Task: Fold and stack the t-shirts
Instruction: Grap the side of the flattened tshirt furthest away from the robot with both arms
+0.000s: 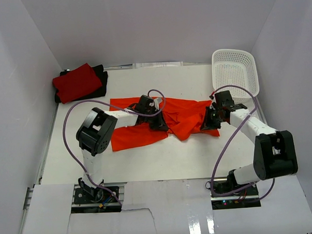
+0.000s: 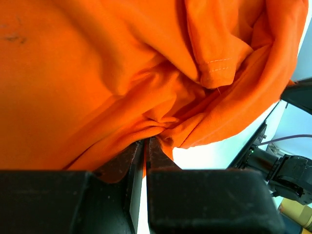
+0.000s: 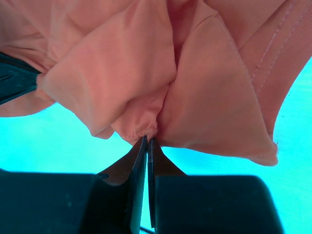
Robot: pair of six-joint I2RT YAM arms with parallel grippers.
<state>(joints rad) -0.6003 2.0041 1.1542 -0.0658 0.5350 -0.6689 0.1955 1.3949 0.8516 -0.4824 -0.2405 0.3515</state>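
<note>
Both the left gripper [image 2: 146, 148] and right gripper [image 3: 147, 145] are clenched on bunched folds of the orange t-shirt [image 1: 138, 136], crumpled mid-table, probably to pull it flat. The red t-shirt [image 1: 77, 81] lies folded at the far-left corner.

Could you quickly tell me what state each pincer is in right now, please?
Left pincer: closed, pinching a bunched fold of the orange t-shirt.
Right pincer: closed, pinching another fold of the same shirt.
</note>
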